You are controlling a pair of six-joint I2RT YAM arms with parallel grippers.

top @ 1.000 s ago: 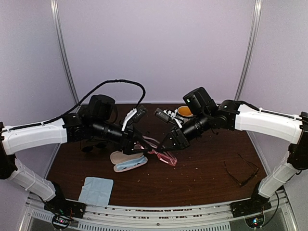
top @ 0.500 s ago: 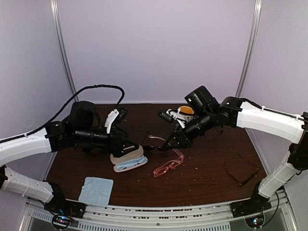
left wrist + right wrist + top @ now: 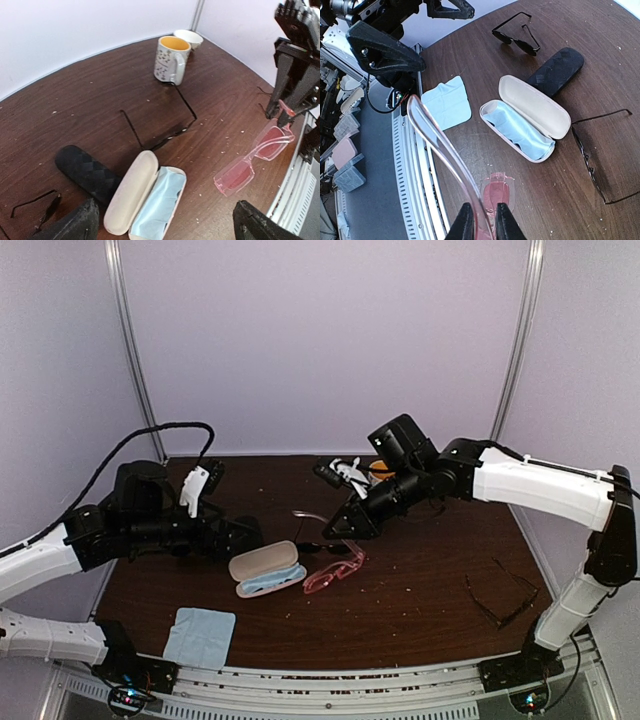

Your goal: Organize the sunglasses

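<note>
My right gripper (image 3: pixel 343 530) (image 3: pixel 482 222) is shut on one temple arm of the translucent pink sunglasses (image 3: pixel 333 574) (image 3: pixel 497 192), whose lenses hang above the table. They also show in the left wrist view (image 3: pixel 250 165). My left gripper (image 3: pixel 245 537) (image 3: pixel 165 220) is open and empty, drawn back left of the open pale case (image 3: pixel 262 562) (image 3: pixel 131 190) that holds a blue cloth. Thin black-framed glasses (image 3: pixel 160 127) (image 3: pixel 597 160) lie behind the case. Black dark-lensed sunglasses (image 3: pixel 516 37) (image 3: pixel 35 207) lie at the far left. Another thin dark pair (image 3: pixel 503 592) lies at the right.
A black hard case (image 3: pixel 85 170) (image 3: pixel 555 70) lies beside the open case. A loose blue cloth (image 3: pixel 200 635) (image 3: pixel 447 102) lies near the front left edge. A mug (image 3: pixel 169 60) and a small bowl (image 3: pixel 189 37) stand at the back.
My left gripper has let go of the pink sunglasses and drawn back to the left. My right gripper kept them by one arm; the lenses now hang above the table.
</note>
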